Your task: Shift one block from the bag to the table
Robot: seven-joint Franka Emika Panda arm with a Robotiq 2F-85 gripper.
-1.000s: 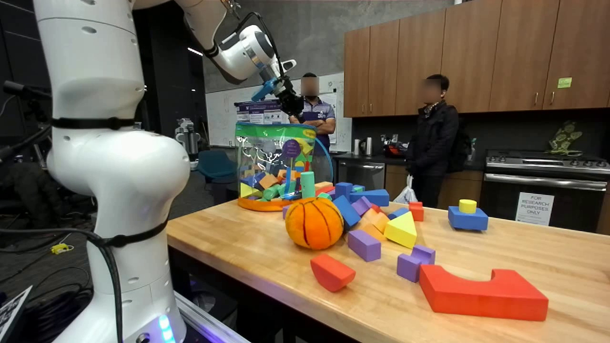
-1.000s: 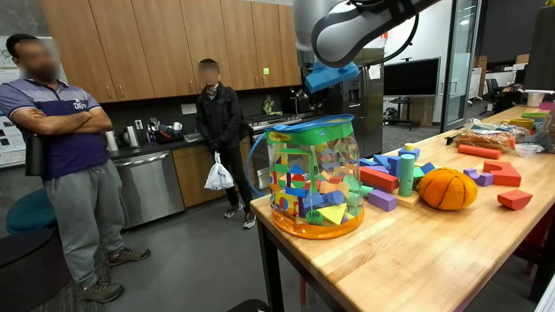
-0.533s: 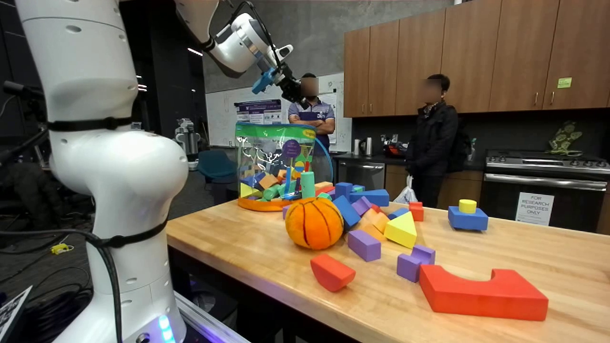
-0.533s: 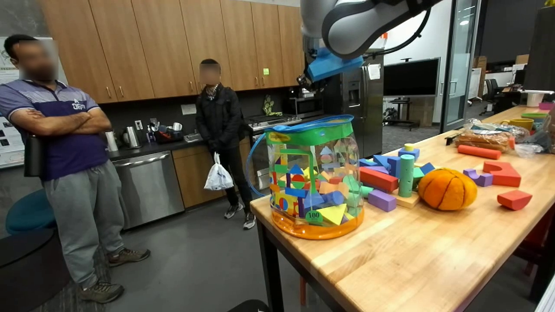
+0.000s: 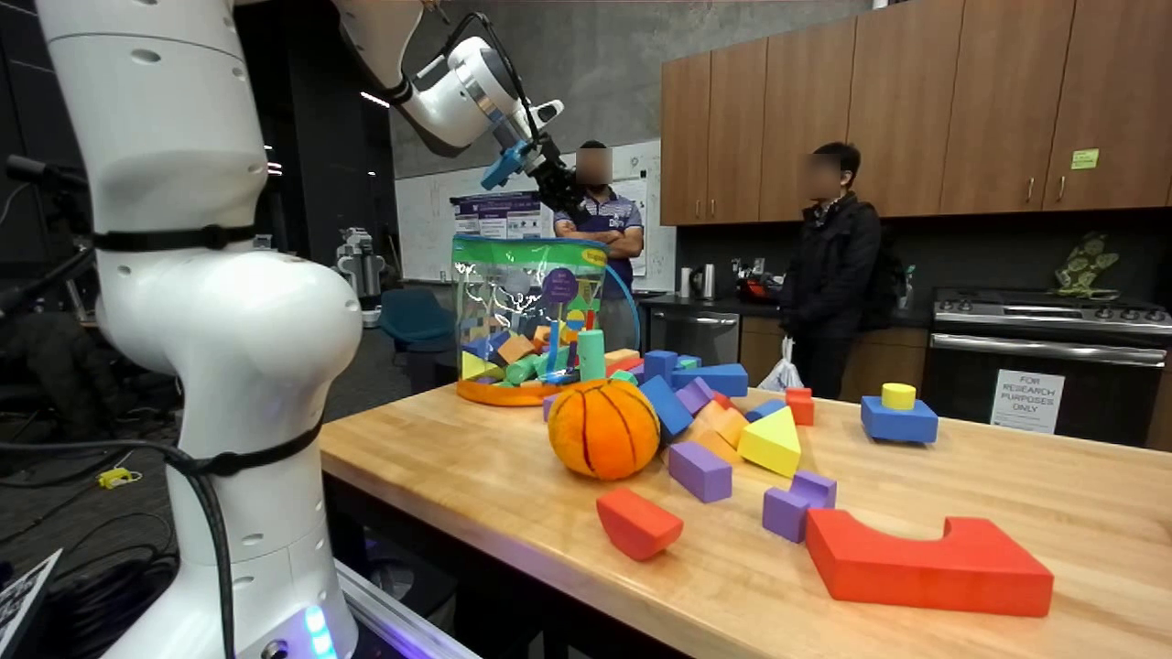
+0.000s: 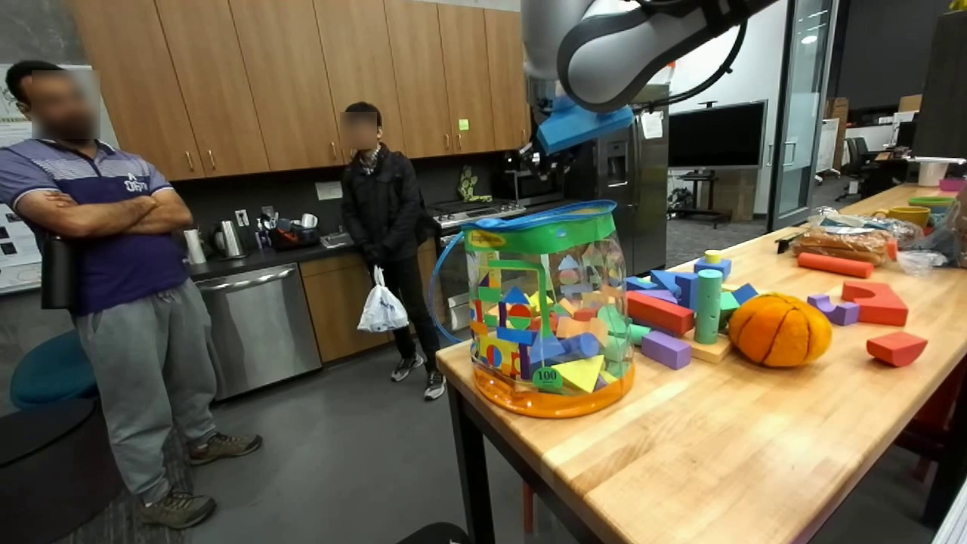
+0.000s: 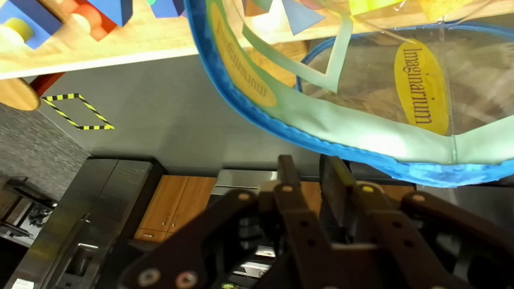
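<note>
I held my hand [image 7: 308, 170] in the air above the bag [image 6: 544, 236], slanted rather than pointing straight down. It was unclenched: my fingers [image 7: 288, 172] stood slightly apart, and brown wood of the kitchen cabinets [image 7: 176, 204] showed in the gap between them. In an exterior view a blue piece [image 6: 585, 130] fixed at my wrist hid part of the hand.

The bag stood upright below my hand, on the table [image 6: 755, 453], near its end. In the wrist view the blue rim [image 7: 305, 142] of its mouth curved close by my fingers; whether the tips hung over the mouth or just outside it, I could not tell. The blocks [image 5: 515, 348] inside lay well below my hand, heaped in the bottom of the bag and showing through the see-through wall.

Beside the bag, lower than my hand, loose blocks [image 5: 730, 424] lay bunched on the table. A green cylinder [image 6: 708, 306] stood on end among them, next to an orange ball [image 5: 604, 430]. Farther from my hand lay a notched red block [image 5: 925, 567], and a blue block [image 5: 899, 423] with a yellow cylinder [image 5: 898, 395] on top. Past the table, well apart from my hand, stood a man [image 6: 113, 204] with folded arms and a person [image 6: 381, 196] in a dark jacket carrying a white plastic sack [image 6: 381, 306].
</note>
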